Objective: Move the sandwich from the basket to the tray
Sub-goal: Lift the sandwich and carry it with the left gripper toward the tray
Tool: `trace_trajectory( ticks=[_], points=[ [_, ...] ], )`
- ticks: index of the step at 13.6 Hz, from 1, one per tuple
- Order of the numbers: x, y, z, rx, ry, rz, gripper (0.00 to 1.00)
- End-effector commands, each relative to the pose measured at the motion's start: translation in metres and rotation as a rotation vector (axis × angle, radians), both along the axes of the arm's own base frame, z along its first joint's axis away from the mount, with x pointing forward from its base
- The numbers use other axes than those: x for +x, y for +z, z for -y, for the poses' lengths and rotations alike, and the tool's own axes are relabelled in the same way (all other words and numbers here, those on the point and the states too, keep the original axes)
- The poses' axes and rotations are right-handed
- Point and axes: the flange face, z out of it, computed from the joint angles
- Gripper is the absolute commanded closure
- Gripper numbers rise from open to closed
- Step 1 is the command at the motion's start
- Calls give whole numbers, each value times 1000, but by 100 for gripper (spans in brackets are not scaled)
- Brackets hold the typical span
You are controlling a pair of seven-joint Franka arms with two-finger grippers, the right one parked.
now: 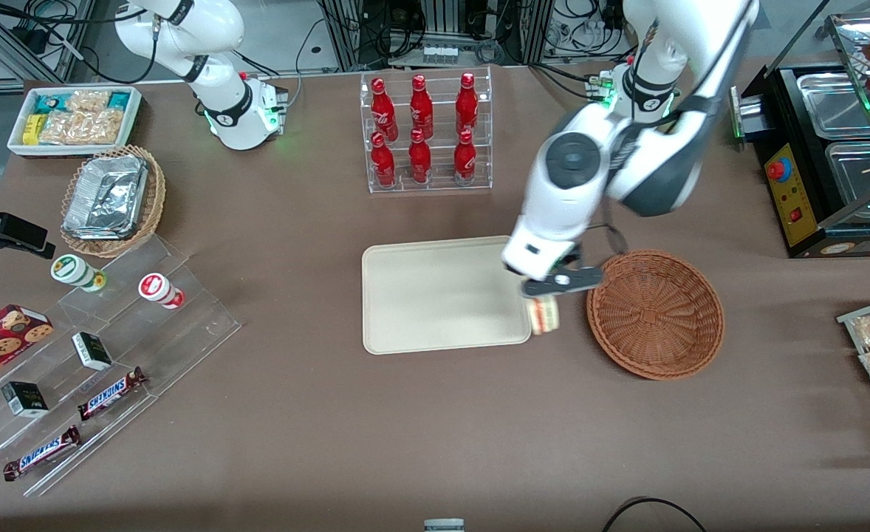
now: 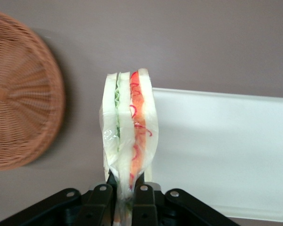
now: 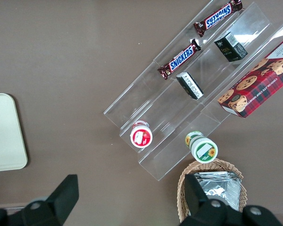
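My left gripper (image 1: 546,294) hangs above the table between the basket and the tray, shut on the sandwich (image 1: 543,315). The wrapped wedge, pale bread with green and red-orange filling, hangs over the tray's edge nearest the basket. In the left wrist view the sandwich (image 2: 129,132) is pinched by its tip between the black fingers (image 2: 100,200). The round reddish-brown wicker basket (image 1: 655,312) stands empty beside the gripper, toward the working arm's end. The cream tray (image 1: 435,295) lies flat with nothing on it. It also shows as a pale slab (image 2: 221,150) under the sandwich.
A clear rack of red bottles (image 1: 425,133) stands farther from the front camera than the tray. A tan basket with foil trays (image 1: 110,199), a white snack bin (image 1: 73,118) and acrylic steps with candy bars (image 1: 103,391) lie toward the parked arm's end. A food warmer (image 1: 826,148) stands at the working arm's end.
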Motion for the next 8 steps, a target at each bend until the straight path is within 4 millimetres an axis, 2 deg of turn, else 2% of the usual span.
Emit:
trace_trajectory(
  ticks=[1,3,5,7,8],
  points=[
    [0,-30,45,-21,3,25,100],
    [-22,-50,86,-41,-36,30,100],
    [-24,-69,101,-31,-51,43,100],
    [-46,-95,133,-42,-60,66,100],
    [-51,-106,143,-40,-61,84,100]
  ],
)
